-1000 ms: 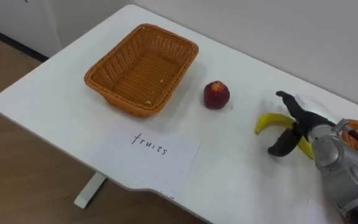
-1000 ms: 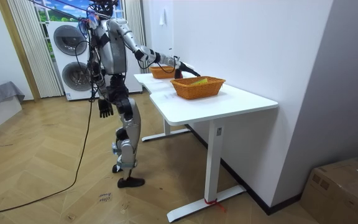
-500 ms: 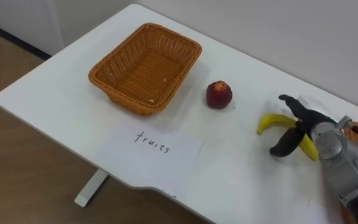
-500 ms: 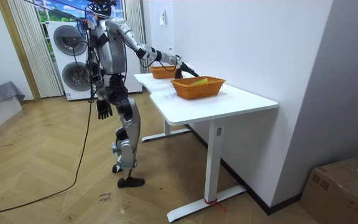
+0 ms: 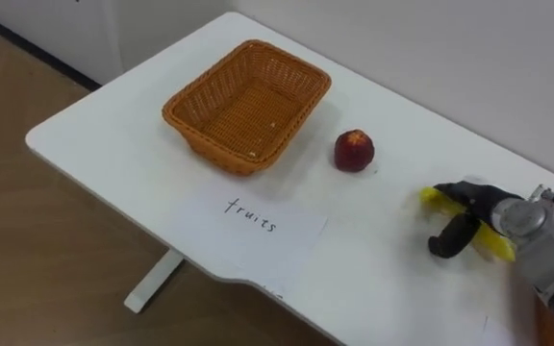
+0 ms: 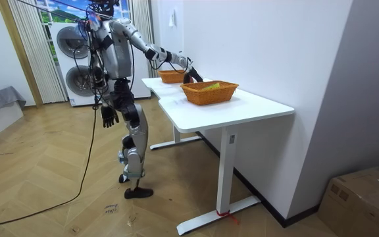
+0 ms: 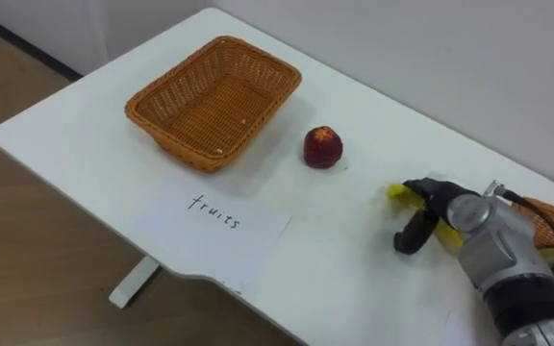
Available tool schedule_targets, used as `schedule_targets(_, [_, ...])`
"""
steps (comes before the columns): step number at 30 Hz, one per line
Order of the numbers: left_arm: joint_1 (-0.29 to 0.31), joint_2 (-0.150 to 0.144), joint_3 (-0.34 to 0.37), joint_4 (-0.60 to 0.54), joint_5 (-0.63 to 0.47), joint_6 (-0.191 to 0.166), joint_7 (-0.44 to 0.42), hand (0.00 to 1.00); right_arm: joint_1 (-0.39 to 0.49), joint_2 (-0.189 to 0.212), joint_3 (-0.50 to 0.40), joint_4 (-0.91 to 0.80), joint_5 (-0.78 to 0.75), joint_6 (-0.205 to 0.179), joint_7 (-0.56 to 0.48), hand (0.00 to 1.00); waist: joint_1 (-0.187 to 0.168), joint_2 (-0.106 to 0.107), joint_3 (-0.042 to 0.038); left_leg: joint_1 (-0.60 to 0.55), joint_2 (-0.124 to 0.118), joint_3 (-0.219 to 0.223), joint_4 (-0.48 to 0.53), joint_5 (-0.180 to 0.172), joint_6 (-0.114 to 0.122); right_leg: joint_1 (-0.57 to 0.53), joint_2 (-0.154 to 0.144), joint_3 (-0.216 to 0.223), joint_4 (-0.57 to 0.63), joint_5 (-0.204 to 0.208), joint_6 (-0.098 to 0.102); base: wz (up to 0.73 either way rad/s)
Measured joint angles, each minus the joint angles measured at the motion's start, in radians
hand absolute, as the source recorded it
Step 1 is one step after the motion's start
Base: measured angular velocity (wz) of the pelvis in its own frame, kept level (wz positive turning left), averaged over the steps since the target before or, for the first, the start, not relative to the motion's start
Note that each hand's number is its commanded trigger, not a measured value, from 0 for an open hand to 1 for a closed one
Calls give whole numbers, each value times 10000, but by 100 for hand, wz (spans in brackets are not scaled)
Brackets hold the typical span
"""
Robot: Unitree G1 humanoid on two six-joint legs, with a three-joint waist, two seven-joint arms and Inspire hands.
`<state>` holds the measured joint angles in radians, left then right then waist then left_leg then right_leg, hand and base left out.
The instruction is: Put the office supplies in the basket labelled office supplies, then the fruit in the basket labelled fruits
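White table against a pale wall, holding:
- Banana: lying flat under the right hand; long axis crosswise beneath the palm, one tip poking out past the fingertips on the basket side, the other end showing on the wrist side
- Fingers: open over the banana's top, thumb by its near flank, not yet clamped on it
- Apple: beyond the fingertips, apart from them, between them and the basket
- Fruit basket: further off the same way, empty; paper label just before it
- Left hand: down at the robot's side, well away; the right hand is plainly the nearer
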<state>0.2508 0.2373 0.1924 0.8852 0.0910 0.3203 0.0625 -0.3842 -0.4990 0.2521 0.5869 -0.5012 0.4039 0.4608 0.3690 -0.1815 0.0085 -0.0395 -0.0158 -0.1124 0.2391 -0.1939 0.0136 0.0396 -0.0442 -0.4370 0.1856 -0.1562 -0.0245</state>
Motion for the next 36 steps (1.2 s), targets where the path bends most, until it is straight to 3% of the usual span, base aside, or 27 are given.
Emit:
schedule_targets(12, [-379,83,3,695,-4,1,33,0,11,-6,39,151,-58,116,36,0,269,-44,23,-21,8,-27,-4,85,-118,7,113,-1,-193,46,-102,0])
schedule_targets(15, [-427,139,3,699,-9,-3,179,0,-1,-5,115,270,-56,115,25,0,320,-153,50,-15,2,-27,-6,88,-119,1,117,53,-196,26,-126,0])
schedule_targets(17, [-539,199,2,765,-7,-16,270,0,-1,-5,119,323,-54,114,26,42,402,-243,95,-15,4,-27,-5,88,-119,7,130,70,-211,26,-127,0])
schedule_targets(18, [-560,201,2,777,-10,-16,311,0,0,-5,120,330,-54,114,26,67,417,-257,99,-14,2,-29,-5,88,-119,7,129,72,-211,26,-127,0])
schedule_targets(19, [-591,202,1,788,-20,-16,395,0,4,-5,123,328,-58,115,26,100,421,-276,98,-19,-3,-32,-5,87,-118,0,126,72,-215,27,-126,0])
schedule_targets(27, [-649,254,2,791,-15,-73,531,0,-97,-72,60,212,-731,122,-512,100,474,-298,82,-26,3,-34,-20,86,-119,33,176,118,-348,29,-123,0])
schedule_targets(36, [-611,262,-12,863,-11,-147,358,0,-73,-61,116,109,-955,126,-328,100,468,-316,62,-21,34,-40,-169,85,-119,25,176,93,-321,30,-118,0])
